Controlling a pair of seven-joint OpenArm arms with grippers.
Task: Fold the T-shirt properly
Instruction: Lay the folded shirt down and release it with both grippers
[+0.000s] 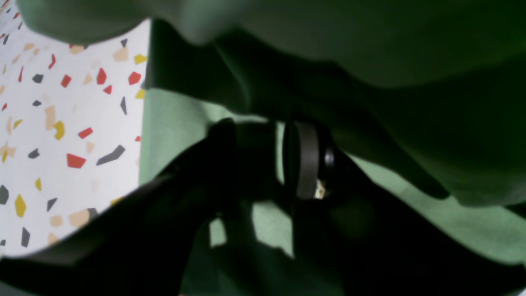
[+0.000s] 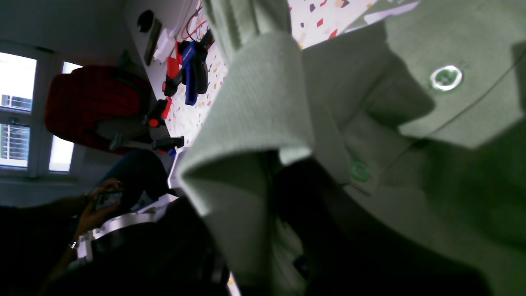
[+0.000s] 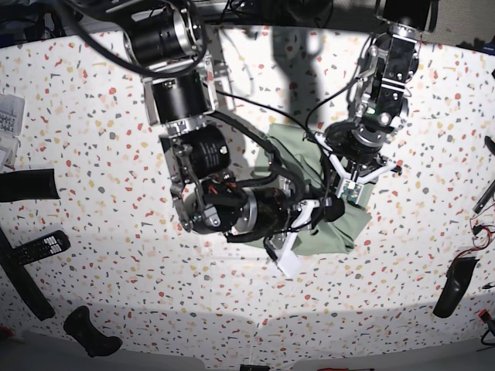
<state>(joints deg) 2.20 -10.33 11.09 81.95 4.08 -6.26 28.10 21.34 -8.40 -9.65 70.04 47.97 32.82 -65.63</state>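
Note:
The T-shirt (image 3: 340, 228) lies bunched in a small pale-green bundle at the middle of the speckled table (image 3: 116, 301). My left gripper (image 3: 352, 193) comes down on its upper right part. In the left wrist view its dark fingers (image 1: 306, 164) stand close together with a fold of the T-shirt (image 1: 411, 41) hanging over them. My right gripper (image 3: 309, 216) reaches in sideways from the left. In the right wrist view the ribbed collar (image 2: 259, 107) drapes over a dark finger (image 2: 304, 197), and two buttons (image 2: 446, 78) show on the placket.
A remote (image 3: 35, 247) and black objects (image 3: 27, 185) lie at the left edge. Another black object (image 3: 89, 332) sits near the front left. A black object (image 3: 452, 286) and cables (image 3: 483, 228) are at the right edge. A person with a phone (image 2: 102, 201) sits beyond the table.

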